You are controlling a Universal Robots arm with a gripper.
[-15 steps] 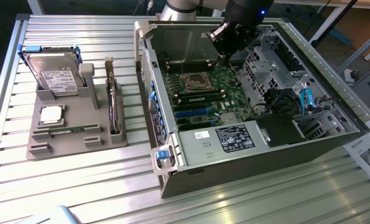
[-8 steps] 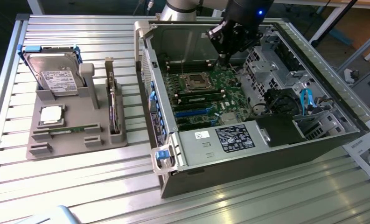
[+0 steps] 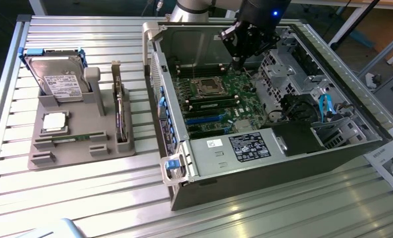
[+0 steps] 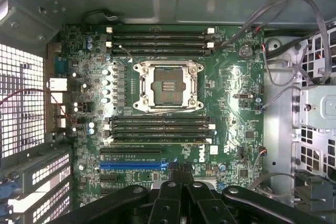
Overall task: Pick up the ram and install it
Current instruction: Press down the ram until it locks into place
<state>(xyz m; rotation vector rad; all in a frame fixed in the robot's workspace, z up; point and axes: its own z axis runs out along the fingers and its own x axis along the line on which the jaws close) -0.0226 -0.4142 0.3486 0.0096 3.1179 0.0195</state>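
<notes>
Black gripper (image 3: 238,63) fingers are closed together, holding nothing, poised above the motherboard (image 3: 216,96) inside the open computer case (image 3: 262,148). From the gripper, the ram (image 3: 81,137) lies at roughly 8 o'clock in the exterior view, well apart, outside the case. It rests in the grey holder (image 3: 77,144), at its near end; long axis runs about 3 to 9 o'clock.

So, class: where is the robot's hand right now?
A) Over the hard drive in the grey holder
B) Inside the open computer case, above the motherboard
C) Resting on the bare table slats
B: the hand hangs inside the open computer case, above the motherboard.
</notes>
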